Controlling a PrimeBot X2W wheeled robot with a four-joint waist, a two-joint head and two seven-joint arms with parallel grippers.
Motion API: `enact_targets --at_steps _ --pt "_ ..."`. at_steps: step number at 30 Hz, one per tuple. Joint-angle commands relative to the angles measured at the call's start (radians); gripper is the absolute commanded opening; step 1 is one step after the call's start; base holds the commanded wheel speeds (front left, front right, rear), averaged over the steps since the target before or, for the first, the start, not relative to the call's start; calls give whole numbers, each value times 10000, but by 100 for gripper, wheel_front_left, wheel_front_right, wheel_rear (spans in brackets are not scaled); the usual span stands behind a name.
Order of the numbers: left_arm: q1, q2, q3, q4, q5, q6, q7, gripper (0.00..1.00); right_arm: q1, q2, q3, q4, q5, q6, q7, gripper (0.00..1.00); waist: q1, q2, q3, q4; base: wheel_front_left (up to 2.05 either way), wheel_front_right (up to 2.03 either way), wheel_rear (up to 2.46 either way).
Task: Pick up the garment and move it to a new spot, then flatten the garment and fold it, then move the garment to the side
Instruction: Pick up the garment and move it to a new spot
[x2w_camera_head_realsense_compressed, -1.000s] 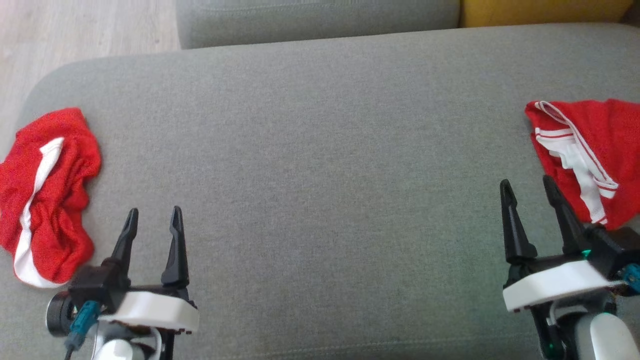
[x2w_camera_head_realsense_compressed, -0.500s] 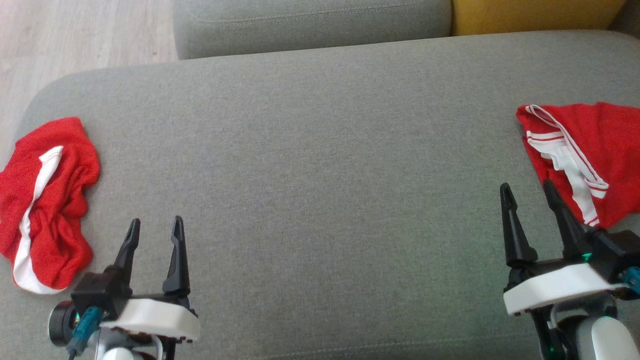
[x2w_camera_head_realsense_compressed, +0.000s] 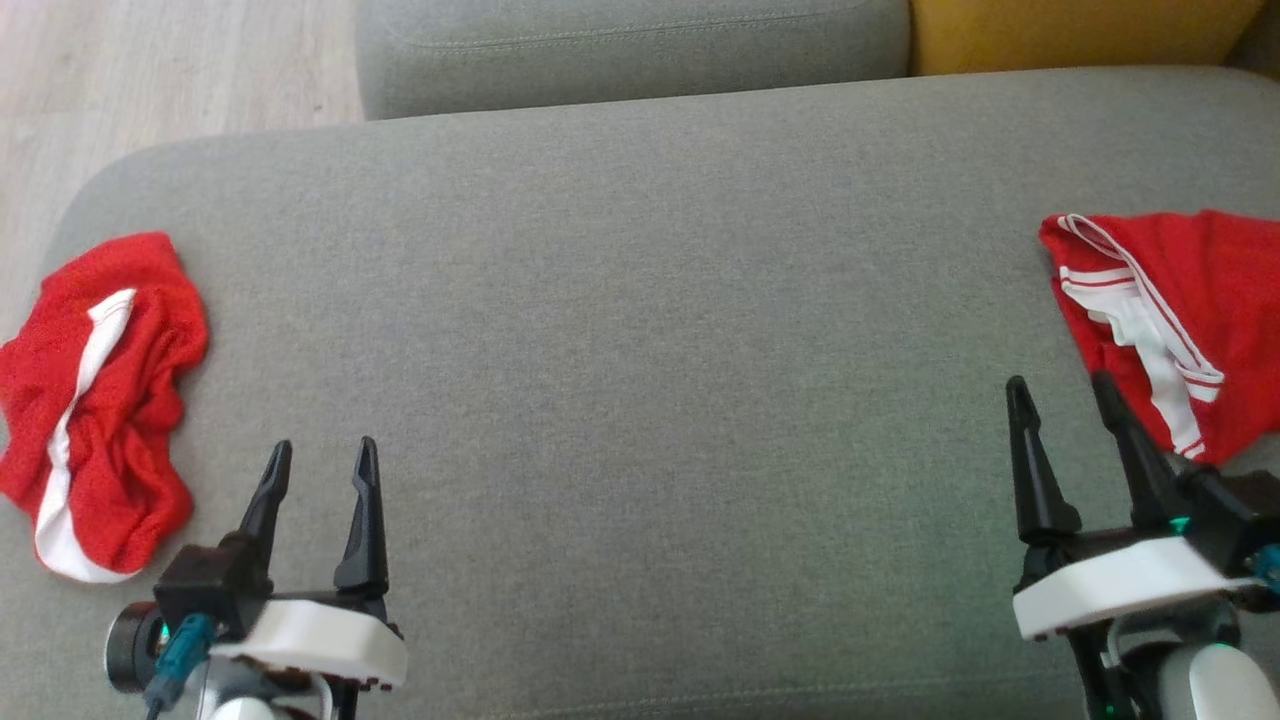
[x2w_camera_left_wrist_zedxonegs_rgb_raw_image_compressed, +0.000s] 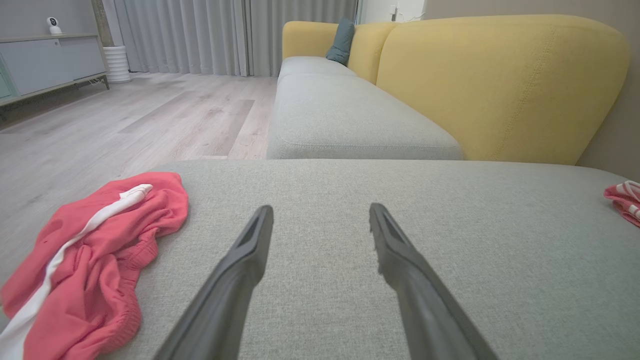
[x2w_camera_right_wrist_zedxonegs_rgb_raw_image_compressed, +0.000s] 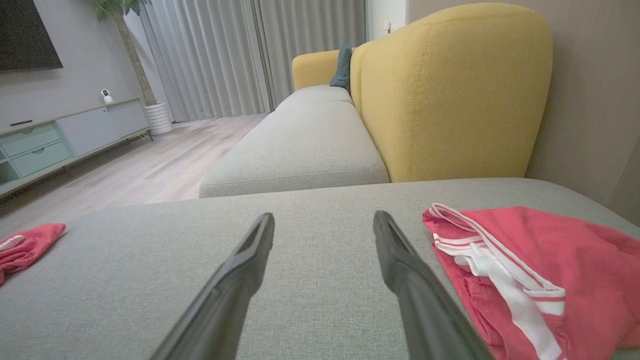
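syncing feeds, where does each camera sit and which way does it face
Head view: on the head, looking down at the grey seat; left hand and right hand, both open, at the bottom.
Left wrist view: on that wrist, looking along its fingers toward the yellow backrest.
Right wrist view: same, from the right wrist, own fingers showing.
Shared: all show the crumpled garment and the striped garment.

Crumpled red garment (x2w_camera_head_realsense_compressed: 130, 400); second garment (x2w_camera_head_realsense_compressed: 1225, 290) opposite

Our left gripper (x2w_camera_head_realsense_compressed: 325, 447): lower left, fingers parted, empty, pointing forward. Our right gripper (x2w_camera_head_realsense_compressed: 1058, 382): lower right, fingers likewise parted, empty; its wrist seems rolled slightly outward, partly cropped.
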Motion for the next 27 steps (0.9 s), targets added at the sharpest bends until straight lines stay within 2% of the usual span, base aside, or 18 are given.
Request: enact_targets --at_steps 1,7,22,27 --pt "-361 175 374 -309 -64 68 -28 100 -188 -32 131 -432 20 -9 0 100 1 -1 6 64 0 0 0" --pt "-475 132 350 -312 -118 88 -40 100 -92 -32 56 -624 -102 -9 93 100 1 -1 -1 661 0 0 0" --pt "-665 31 445 -184 -179 117 -215 100 -12 -32 253 -1192 -281 -9 584 100 1 -1 -185 3439 0 0 0" --pt "-596 61 521 -247 -204 181 -234 100 -48 -34 466 -1267 -309 -9 662 100 1 -1 -224 4040 0 0 0"
